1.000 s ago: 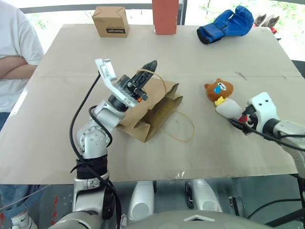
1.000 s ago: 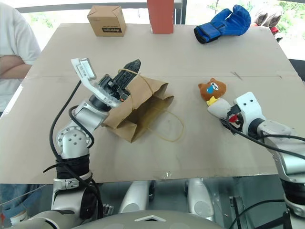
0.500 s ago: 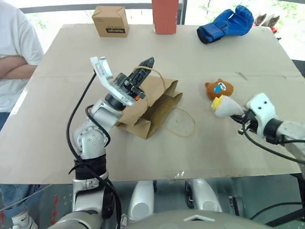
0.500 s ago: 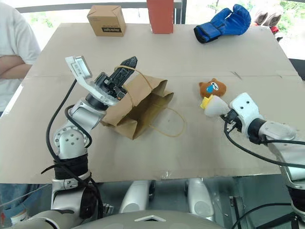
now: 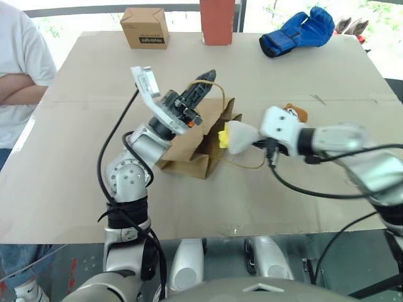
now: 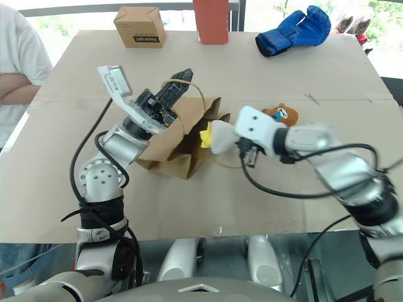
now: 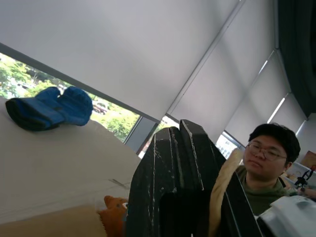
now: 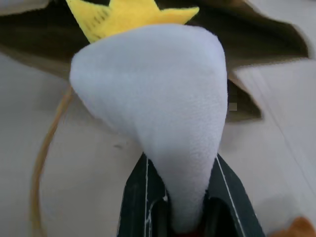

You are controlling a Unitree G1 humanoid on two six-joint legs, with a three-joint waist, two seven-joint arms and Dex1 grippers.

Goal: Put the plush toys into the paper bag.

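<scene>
On the cardboard-covered table [image 5: 75,189], the white cone plush [image 5: 240,136], pinched in the right gripper [image 5: 252,143], has been carried from beside the bear head [image 5: 293,112] to the paper bag [image 5: 189,141] mouth, whose handle [image 5: 211,85] is held up by the clamped left gripper [image 5: 203,80]; insertion appears imminent

**Layout on the table**

Near the middle of the table [image 5: 75,189], a paper bag [image 5: 189,141], lying on its side, mouth toward the right. At the mouth, just beside the opening, a cone toy [image 5: 238,136], pinched in the right gripper [image 5: 253,142]. Above the bag's upper edge, the left gripper [image 5: 203,86], closed on a bag handle [image 5: 211,83] and raised off the table. Right of the bag, behind the right arm, a bear toy [image 5: 296,112] on the table. Along the far edge, from left to right: a cardboard box [image 5: 145,27], a tall block [image 5: 217,21], a boxing glove [image 5: 298,31]. Beyond the left edge, a person [image 5: 22,69].
</scene>
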